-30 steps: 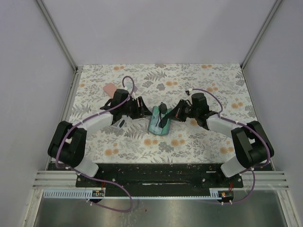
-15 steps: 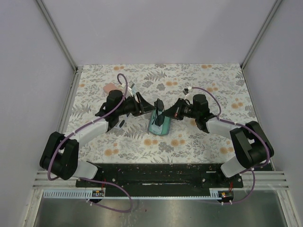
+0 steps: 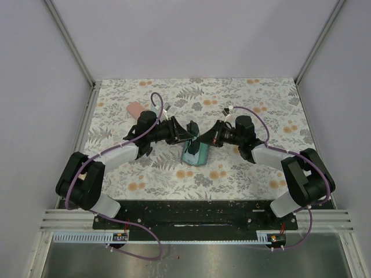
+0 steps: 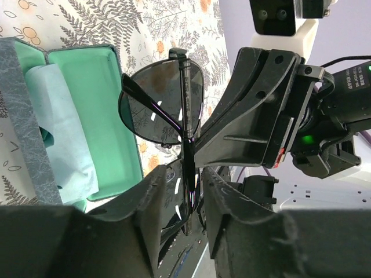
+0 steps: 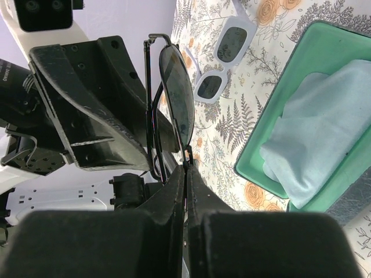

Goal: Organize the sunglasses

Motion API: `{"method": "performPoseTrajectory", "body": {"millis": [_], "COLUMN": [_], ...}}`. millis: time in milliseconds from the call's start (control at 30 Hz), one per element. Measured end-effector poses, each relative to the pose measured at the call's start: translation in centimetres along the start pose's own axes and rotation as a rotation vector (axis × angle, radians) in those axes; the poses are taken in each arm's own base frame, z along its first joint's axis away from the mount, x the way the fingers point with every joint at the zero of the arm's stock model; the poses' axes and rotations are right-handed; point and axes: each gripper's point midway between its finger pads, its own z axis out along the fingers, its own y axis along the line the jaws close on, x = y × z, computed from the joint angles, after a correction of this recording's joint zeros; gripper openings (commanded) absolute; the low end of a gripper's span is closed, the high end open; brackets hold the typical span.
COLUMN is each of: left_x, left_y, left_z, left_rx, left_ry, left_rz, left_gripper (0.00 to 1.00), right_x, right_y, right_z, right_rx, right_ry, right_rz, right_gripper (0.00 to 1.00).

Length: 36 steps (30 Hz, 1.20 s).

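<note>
The thin black-framed sunglasses (image 3: 194,130) hang upright just above the open grey-blue case (image 3: 195,156). My right gripper (image 5: 185,168) is shut on their frame near the bridge (image 5: 177,95). My left gripper (image 4: 182,179) faces it from the other side, with its fingers (image 4: 153,197) straddling the lower lens and folded arm of the black pair (image 4: 162,104). A narrow gap still shows on both sides. The case's green lining (image 4: 116,116) holds a light blue cloth (image 4: 58,133). The whitish-framed sunglasses (image 5: 226,52) lie flat on the table beyond the case.
A pink case (image 3: 135,108) lies at the back left, behind the left arm. The floral table cover (image 3: 261,98) runs out to metal rails and walls on both sides. The two wrists crowd the centre above the case.
The left arm has reached right until its fingers enclose the black sunglasses, and its jaws have narrowed. The right gripper has kept its hold and raised the pair slightly over the case.
</note>
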Motion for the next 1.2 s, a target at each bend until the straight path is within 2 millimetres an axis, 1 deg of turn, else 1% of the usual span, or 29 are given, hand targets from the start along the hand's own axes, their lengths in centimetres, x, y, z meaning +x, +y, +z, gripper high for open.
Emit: {"method": "performPoseTrajectory", "body": {"millis": [133,200,267,300,333,367,400,467,533,600,633,733,867,933,1000,1100,1200], "left_x": [0.1,0.2,0.0,0.0,0.0,0.0,0.0,-0.1,-0.2,-0.3,-0.3,-0.2,0.2,0.5,1.2,2.1,3.0], "left_y": [0.0,-0.1,-0.3,-0.4,-0.4,-0.5,-0.6,-0.5,-0.4,0.0,0.1,1.1,2.4,3.0,3.9,5.4,7.1], "left_z": [0.5,0.6,0.7,0.8,0.8,0.9,0.9,1.0,1.1,1.3,1.4,1.7,3.1,4.0,4.8,5.6,5.9], "left_rx": [0.011,0.017,0.024,0.027,0.028,0.031,0.033,0.032,0.026,0.001,-0.006,-0.074,-0.173,-0.206,-0.243,-0.304,-0.36], "left_ry": [0.013,0.016,0.015,0.016,0.018,0.019,0.022,0.023,0.026,0.035,0.038,0.052,0.09,0.11,0.138,0.175,0.212], "left_rz": [-0.011,-0.017,-0.014,-0.014,-0.016,-0.015,-0.016,-0.014,-0.006,0.008,0.015,0.044,0.093,0.115,0.128,0.146,0.148], "left_gripper": [0.23,0.16,0.06,0.01,0.0,0.0,0.0,0.0,0.0,0.0,0.0,0.0,0.0,0.0,0.0,0.0,0.0], "right_x": [0.0,0.0,0.0,0.0,0.0,0.0,-0.1,0.0,0.1,0.1,-0.1,-0.9,-2.3,-2.7,-2.7,-1.6,-0.3], "right_y": [0.3,0.3,0.3,0.3,0.4,0.4,0.4,0.2,0.0,-0.8,-1.0,-1.3,-1.4,-2.0,-3.1,-5.3,-7.3], "right_z": [0.0,0.0,0.0,0.0,0.0,0.0,0.0,0.0,-0.1,-0.6,-0.8,-1.9,-4.0,-4.6,-5.1,-5.8,-6.4], "right_rx": [-0.014,-0.015,-0.015,-0.015,-0.017,-0.017,-0.016,-0.009,0.014,0.083,0.109,0.185,0.263,0.303,0.356,0.428,0.493], "right_ry": [-0.001,-0.001,0.0,0.0,-0.001,-0.002,-0.004,-0.004,-0.004,-0.019,-0.027,-0.074,-0.153,-0.179,-0.191,-0.174,-0.153], "right_rz": [-0.006,-0.006,-0.005,-0.004,-0.005,-0.006,-0.004,-0.008,-0.009,-0.002,-0.002,-0.008,-0.033,-0.04,-0.033,0.0,0.035], "right_gripper": [0.0,0.0,0.0,0.11,0.28,0.37,0.43,0.49,0.49,0.51,0.54,0.56,0.55,0.55,0.55,0.55,0.54]}}
